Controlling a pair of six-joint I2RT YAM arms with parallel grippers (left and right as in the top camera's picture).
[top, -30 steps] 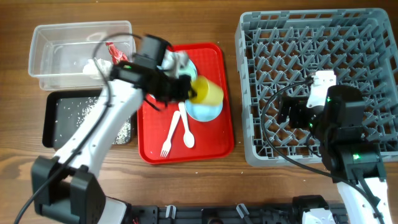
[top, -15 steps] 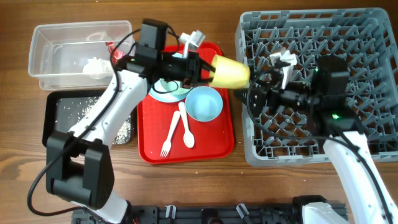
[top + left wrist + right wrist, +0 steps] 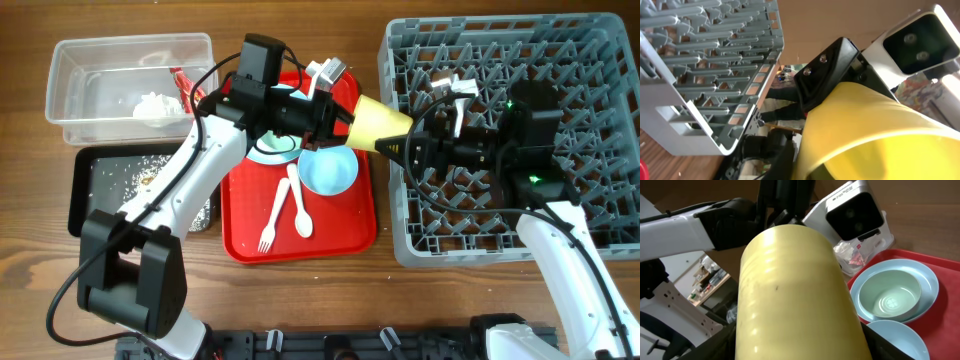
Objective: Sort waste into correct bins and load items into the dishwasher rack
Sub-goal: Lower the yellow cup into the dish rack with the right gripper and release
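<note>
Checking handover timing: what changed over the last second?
The left gripper carried the yellow cup from above the red tray rightward to the dishwasher rack. The right gripper swung left to meet it and now straddles the cup. Fork, spoon and blue bowl stayed put.

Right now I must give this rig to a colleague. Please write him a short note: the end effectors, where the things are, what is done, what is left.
Left end effector: shut on the cup, held in the air between red tray and rack.
Right end effector: at the cup's other end; now closed on it too.
Done: tissue and wrapper in the tub; grains in the black tray.
Left: pass the cup over and rack it; no dishes seen in the rack. Green bowl on plate, blue bowl, fork and spoon lie on the red tray.
</note>
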